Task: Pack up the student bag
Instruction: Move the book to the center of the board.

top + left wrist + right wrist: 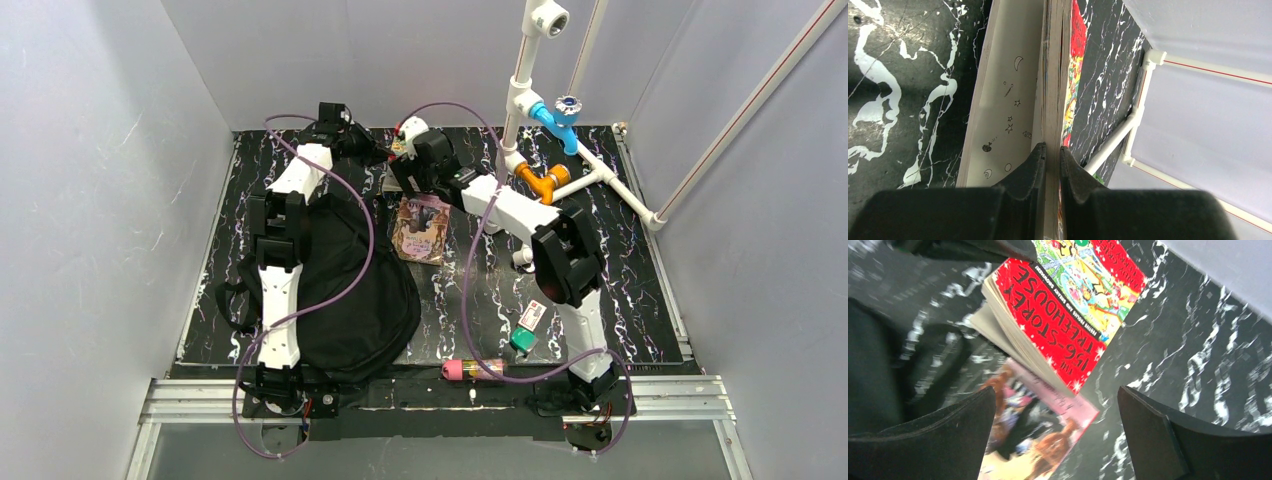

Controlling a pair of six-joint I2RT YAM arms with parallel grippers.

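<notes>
Near the far edge your left gripper [1052, 155] pinched the red book [1063, 305] thinly, your right gripper [1055, 395] gaping wide, so it risked slipping short of the student bag [350, 300].

The black marbled counter [620, 250] is carrying the student bag [372, 322] on its left side. A pink book [421, 230] is lying mid-counter, and a pink tube [474, 370] is lying by the near edge

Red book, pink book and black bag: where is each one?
red book [1058, 325], right wrist view, on its red cover.
pink book [421, 230], top view, middle of its cover.
bag [372, 320], top view, on its black fabric.
</notes>
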